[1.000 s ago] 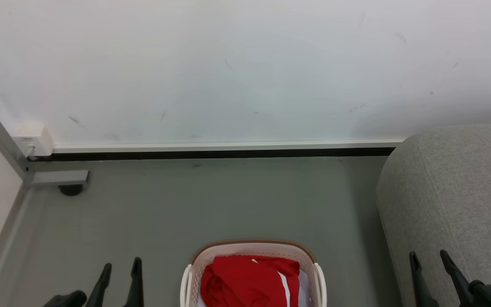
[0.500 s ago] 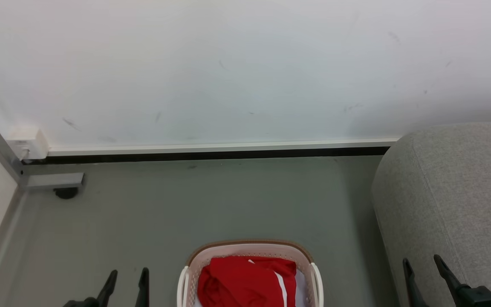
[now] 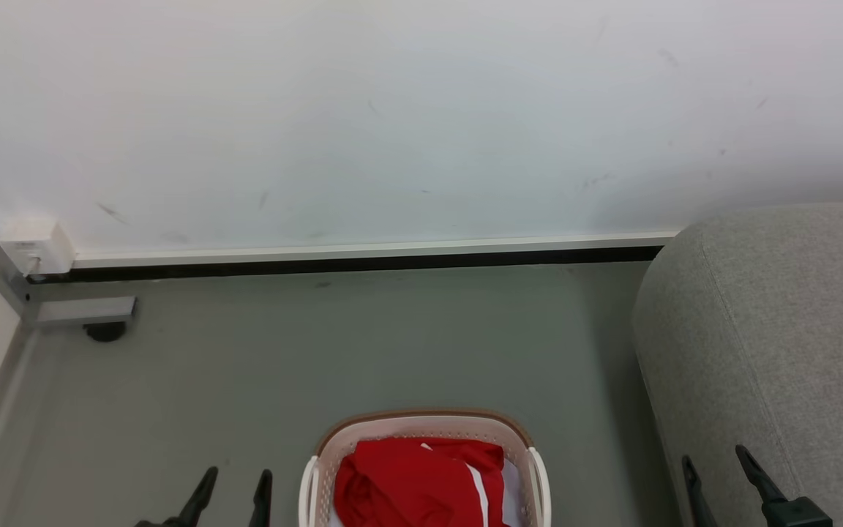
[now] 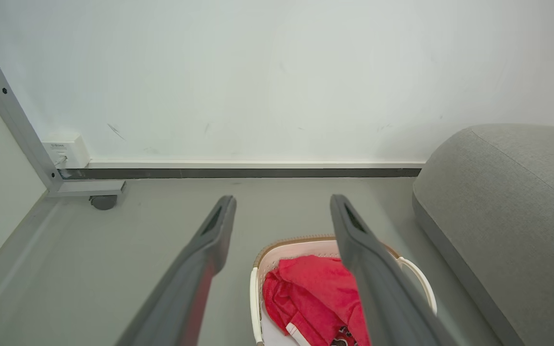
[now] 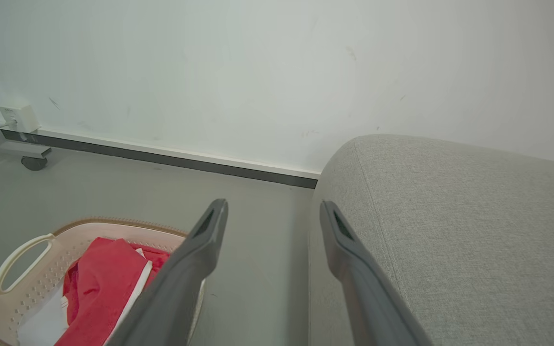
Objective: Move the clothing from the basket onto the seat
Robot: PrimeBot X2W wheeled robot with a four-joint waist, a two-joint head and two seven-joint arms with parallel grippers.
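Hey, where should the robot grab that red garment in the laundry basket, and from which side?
Probably the raised, bunched fold on the left half of the clothing, as the head view shows it, coming straight down from above. The basket walls ring it, so only the top is open, and that hump stands higher than the white cloth beside it, giving something to pinch.

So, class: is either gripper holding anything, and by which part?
Nothing is held. The left gripper and right gripper are both open and empty; the clothing lies in the basket.
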